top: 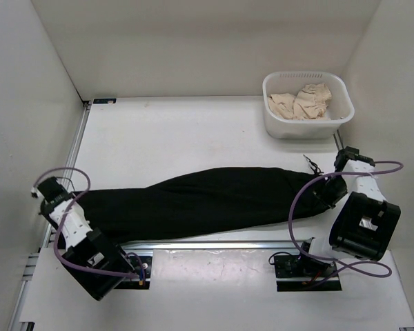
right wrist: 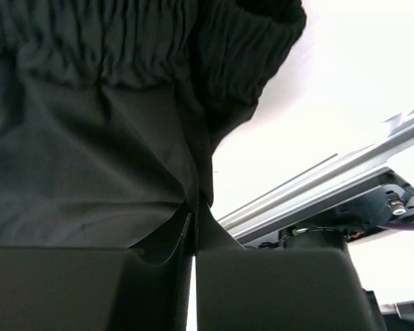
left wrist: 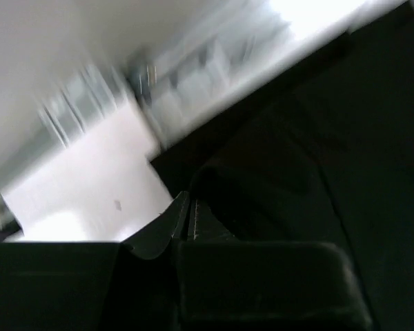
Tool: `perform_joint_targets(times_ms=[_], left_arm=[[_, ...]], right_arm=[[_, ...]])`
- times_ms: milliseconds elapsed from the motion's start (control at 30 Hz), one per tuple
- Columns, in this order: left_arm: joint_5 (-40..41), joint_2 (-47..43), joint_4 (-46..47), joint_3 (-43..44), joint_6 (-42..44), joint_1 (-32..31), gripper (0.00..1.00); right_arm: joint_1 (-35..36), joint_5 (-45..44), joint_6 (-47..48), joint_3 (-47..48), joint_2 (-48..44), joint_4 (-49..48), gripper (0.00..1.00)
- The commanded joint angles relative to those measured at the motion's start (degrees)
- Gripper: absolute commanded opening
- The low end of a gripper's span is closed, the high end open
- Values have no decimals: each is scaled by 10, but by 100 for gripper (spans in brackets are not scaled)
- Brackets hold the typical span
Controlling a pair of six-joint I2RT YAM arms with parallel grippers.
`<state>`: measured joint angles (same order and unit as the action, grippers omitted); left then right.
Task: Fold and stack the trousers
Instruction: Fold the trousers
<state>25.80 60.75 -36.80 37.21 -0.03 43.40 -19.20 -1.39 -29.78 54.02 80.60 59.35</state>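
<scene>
The black trousers (top: 207, 200) lie stretched left to right across the near part of the table, pulled long and narrow between both arms. My left gripper (top: 74, 204) is shut at their left end; in the blurred left wrist view its jaws (left wrist: 188, 207) meet at the edge of the dark cloth (left wrist: 297, 172). My right gripper (top: 321, 195) is shut on the right end. In the right wrist view its jaws (right wrist: 195, 210) pinch a fold of fabric just below the gathered elastic waistband (right wrist: 90, 41).
A white basket (top: 307, 125) holding beige cloth (top: 303, 102) stands at the back right. A metal rail (top: 214, 243) runs along the near edge just in front of the trousers. White walls close in the table on the left, back and right.
</scene>
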Motion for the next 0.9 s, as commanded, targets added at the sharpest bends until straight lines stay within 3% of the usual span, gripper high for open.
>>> perform_joint_targets(times_ms=[0,167,267,300,333,400,433,533,567,667,733,867], left_arm=[[60,-16,33,-70,0,3,14],[72,-16,53,-115,0,8,14],[82,-10,60,-115,0,20,14],[82,-10,60,-115,0,28,14],[82,-3,66,-115,0,36,14],[95,-3,66,-115,0,42,14],[102,3,66,-109,0,42,29],[122,3,29,-91,0,42,78],[115,3,15,-56,0,42,86],[109,4,-28,11,0,42,89],[109,26,-49,79,0,36,89],[71,65,-98,154,0,-31,87]], right_arm=[[-12,-36,2,-17,6,-30,0],[-32,-54,8,-17,31,-42,5],[-37,-54,14,-17,31,-42,13],[-37,-54,14,-17,31,-42,39],[-37,-54,14,-17,31,-42,58],[-37,-64,14,-17,25,-34,79],[-37,-77,9,-12,15,-34,89],[-37,-101,-11,19,-30,-20,92],[-31,-119,-18,31,-53,-9,93],[7,-152,-48,96,-68,15,93],[69,-194,-77,140,-75,30,93],[193,-203,-109,152,-81,-21,81]])
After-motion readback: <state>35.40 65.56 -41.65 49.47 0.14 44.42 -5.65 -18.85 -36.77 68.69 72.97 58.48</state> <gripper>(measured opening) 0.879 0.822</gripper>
